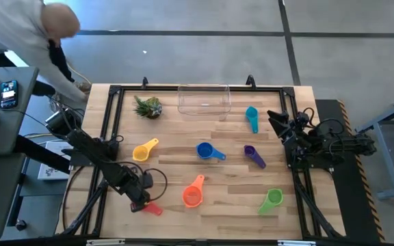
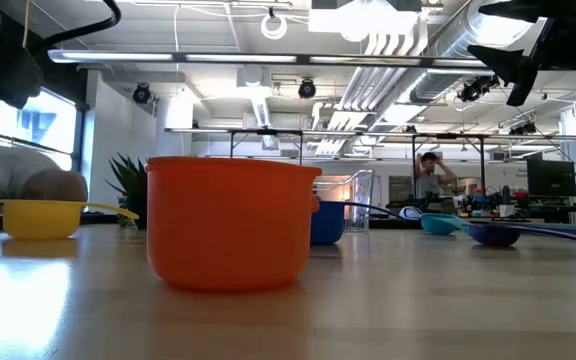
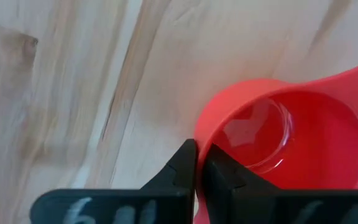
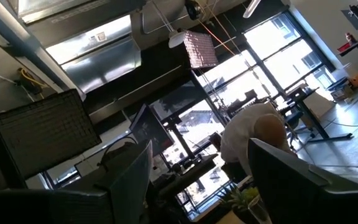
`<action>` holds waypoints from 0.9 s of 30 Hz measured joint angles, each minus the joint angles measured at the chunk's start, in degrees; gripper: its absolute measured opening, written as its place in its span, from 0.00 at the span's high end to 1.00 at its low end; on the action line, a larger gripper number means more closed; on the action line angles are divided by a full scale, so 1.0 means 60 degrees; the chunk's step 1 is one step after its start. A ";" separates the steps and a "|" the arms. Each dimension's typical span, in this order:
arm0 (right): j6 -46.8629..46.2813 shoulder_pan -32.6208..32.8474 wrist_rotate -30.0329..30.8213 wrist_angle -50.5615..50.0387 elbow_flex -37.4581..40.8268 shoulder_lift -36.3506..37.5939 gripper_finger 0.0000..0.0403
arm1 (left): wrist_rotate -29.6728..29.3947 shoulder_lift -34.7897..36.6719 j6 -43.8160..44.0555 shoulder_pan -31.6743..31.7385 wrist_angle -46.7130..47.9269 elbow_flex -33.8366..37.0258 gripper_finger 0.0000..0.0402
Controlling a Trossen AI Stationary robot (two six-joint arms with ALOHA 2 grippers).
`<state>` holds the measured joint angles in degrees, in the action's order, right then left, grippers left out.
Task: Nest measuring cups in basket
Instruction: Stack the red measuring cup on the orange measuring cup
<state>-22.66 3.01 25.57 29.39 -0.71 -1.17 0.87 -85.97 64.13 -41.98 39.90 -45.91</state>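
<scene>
At the near left corner of the wooden table (image 1: 217,205), the left gripper (image 3: 197,163) pinches the thin rim of the small red plastic measuring cup (image 3: 303,137), light, stiff and probably slippery.

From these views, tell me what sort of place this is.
Probably a robotics lab in an open-plan office: exposed ceiling ducts, computer monitors on desks beyond the wooden table, and a person at a workstation.
</scene>
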 joint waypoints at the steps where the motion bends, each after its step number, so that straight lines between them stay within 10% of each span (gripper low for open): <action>1: -0.0003 0.0003 0.0066 -0.0002 0.0000 0.0000 0.36 | -0.0037 0.0000 0.0246 0.0000 -0.0017 0.0000 0.98; 27: -0.1828 0.0001 0.2464 -0.1517 -0.0004 0.0000 0.36 | -0.3479 -0.0080 0.8016 0.1267 -0.2203 -0.2800 1.00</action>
<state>-33.63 3.01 40.36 20.29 -0.73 -1.17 -20.00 -86.45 112.22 -34.38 26.68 -62.71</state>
